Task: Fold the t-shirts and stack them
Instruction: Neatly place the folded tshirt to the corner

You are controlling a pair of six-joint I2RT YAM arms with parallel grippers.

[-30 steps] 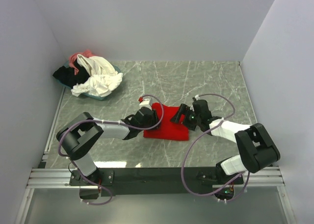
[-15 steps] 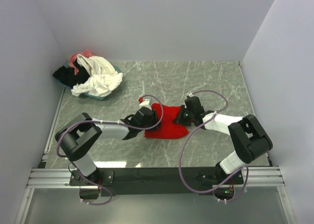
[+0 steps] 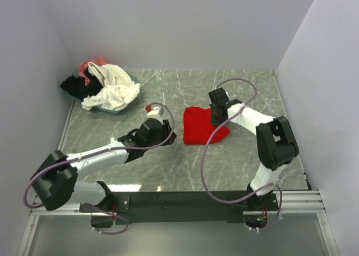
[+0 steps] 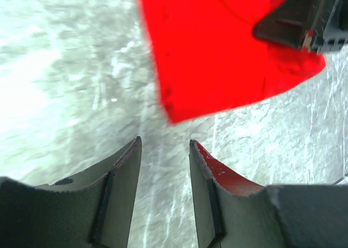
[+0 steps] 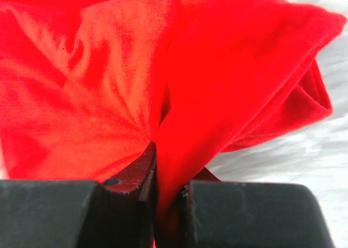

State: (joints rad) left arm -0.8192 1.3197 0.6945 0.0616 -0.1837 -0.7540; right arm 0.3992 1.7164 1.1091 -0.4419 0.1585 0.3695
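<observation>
Right gripper pinches red t-shirt; left gripper half-open, empty, over grey marbled table; pale walls.

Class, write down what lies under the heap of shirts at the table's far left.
A teal tray's rim shows beneath the white shirt, black shirt and pink shirt. The tray's inside is covered and unseen.

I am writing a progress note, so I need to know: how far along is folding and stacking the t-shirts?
Done: the red t-shirt lies partly folded on the table. In hand: the right tool is shut on a fold of it; the left tool hangs open beside it, holding nothing. Left: the white t-shirt, black t-shirt and pink t-shirt lie crumpled on the teal tray; no stack yet.
</observation>
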